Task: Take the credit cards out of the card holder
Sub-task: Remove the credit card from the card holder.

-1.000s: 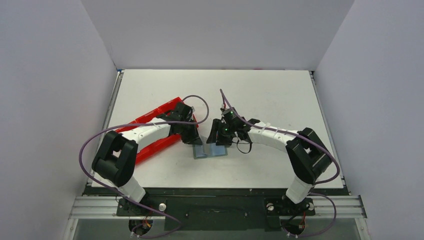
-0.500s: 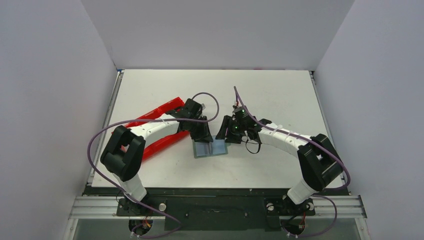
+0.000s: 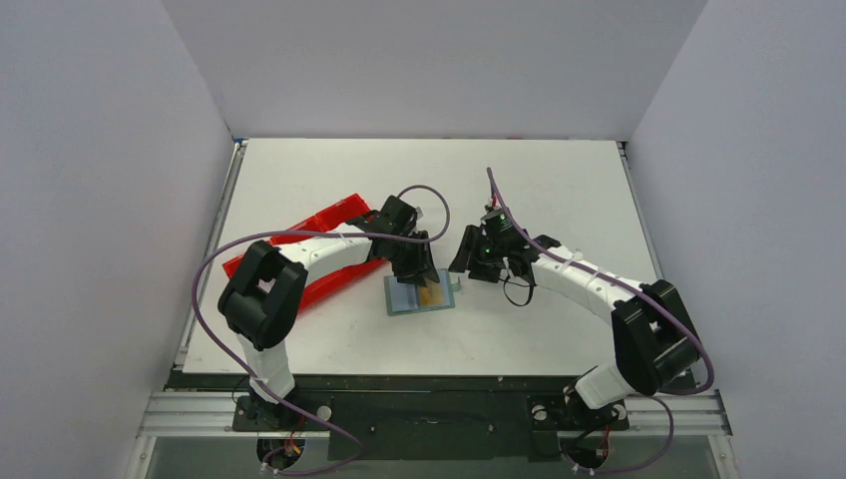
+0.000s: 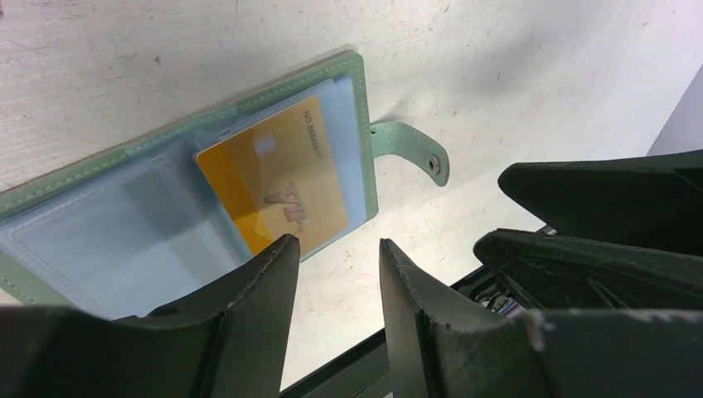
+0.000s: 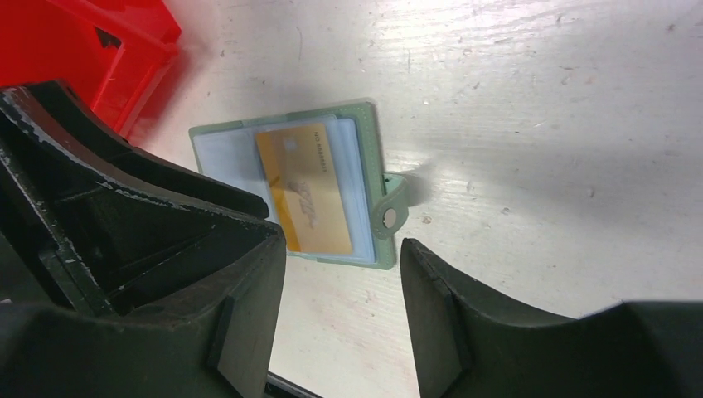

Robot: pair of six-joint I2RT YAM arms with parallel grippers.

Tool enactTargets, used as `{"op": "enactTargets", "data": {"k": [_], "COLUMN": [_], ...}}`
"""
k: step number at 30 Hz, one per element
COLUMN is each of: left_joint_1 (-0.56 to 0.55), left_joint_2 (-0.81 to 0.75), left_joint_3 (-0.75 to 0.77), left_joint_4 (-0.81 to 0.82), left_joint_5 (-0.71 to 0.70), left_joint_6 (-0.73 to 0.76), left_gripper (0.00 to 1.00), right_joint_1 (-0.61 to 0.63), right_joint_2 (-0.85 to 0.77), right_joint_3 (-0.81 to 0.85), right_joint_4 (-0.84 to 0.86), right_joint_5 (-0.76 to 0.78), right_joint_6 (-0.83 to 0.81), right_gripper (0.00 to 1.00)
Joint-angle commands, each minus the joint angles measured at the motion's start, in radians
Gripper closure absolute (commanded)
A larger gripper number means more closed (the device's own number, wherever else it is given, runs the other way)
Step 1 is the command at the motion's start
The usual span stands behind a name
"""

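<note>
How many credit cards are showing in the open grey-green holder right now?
1. A tan-yellow plastic card lies in the clear sleeve on the tab side of the open grey-green card holder. The other sleeve looks empty; more cards may be hidden behind this one.

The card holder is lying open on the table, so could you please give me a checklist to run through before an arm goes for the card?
1. Card holder open and flat on the table: ok.
2. Yellow card in view in a clear sleeve: ok.
3. Left end effector open and empty, at the holder's edge: ok.
4. Right end effector open and empty, facing the holder without touching it: ok.
5. Holder pinned down against sliding: cannot tell.
6. More cards in the other sleeves: cannot tell.
</note>
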Motion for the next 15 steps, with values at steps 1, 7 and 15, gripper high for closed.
{"op": "enactTargets", "data": {"k": [1, 7, 15], "left_joint_1": [0.000, 0.059, 0.096], "left_joint_2": [-0.014, -0.076, -0.090], "left_joint_3": [0.055, 0.002, -0.079], "left_joint_4": [0.018, -0.005, 0.043], "left_joint_5": [-0.006, -0.059, 0.006], "left_joint_6": [0.001, 0.015, 0.011], "left_gripper": [0.61, 0.61, 0.62], "right_joint_1": [0.008, 0.081, 0.153], "right_joint_2": [-0.034, 0.024, 0.168], "right_joint_3": [0.021, 0.113, 0.224], "right_joint_4": [-0.040, -0.102, -0.143], "right_joint_5": [0.052, 0.106, 0.139], "right_joint_6": [-0.041, -0.097, -0.143], "right_gripper": [0.51, 0.63, 0.77]}}
